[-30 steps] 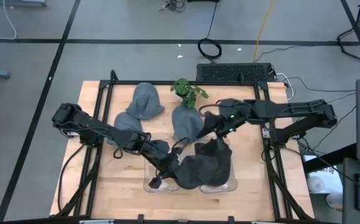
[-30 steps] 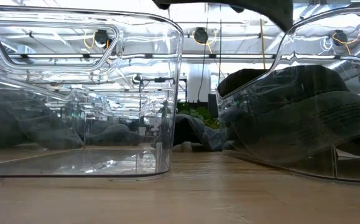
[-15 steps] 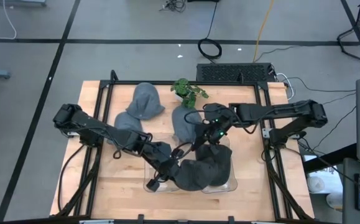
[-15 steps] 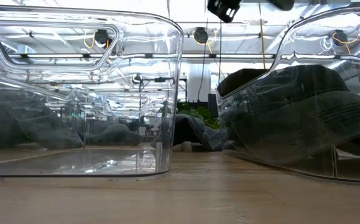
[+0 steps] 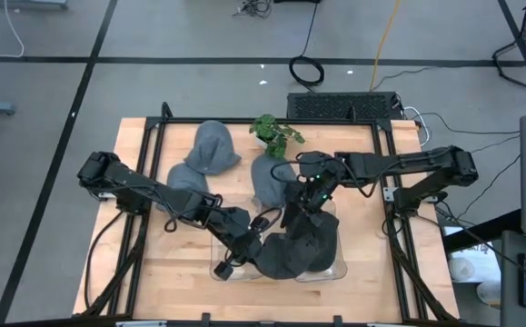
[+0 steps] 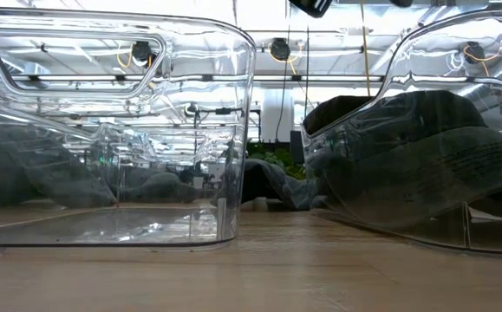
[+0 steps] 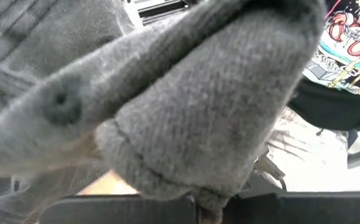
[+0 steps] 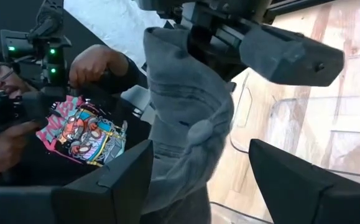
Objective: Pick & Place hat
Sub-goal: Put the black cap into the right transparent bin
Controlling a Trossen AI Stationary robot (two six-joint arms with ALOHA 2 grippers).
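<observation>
Grey concrete floor is surrounding the wooden bench (image 5: 181, 259), where the left gripper (image 5: 244, 247) is hanging over the 2 clear plastic bins (image 5: 322, 270) at the front edge, clamped on a grey knitted hat (image 5: 285, 254) that is drooping lengthwise from its fingers over the bins. Just behind the hat, the right gripper (image 5: 306, 202) is waiting with its 2 fingers (image 8: 111, 186) spread apart, pointing at the hat, its arm stretching in low from the right.

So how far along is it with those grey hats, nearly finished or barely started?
Partway, it seems. One dark grey knitted hat already lies in the right clear plastic bin. Another grey knitted hat is in hand: the left gripper holds it over the bins, while the right gripper hovers open nearby. Three lighter grey hats wait on the wooden table, and the left clear bin looks empty.
</observation>
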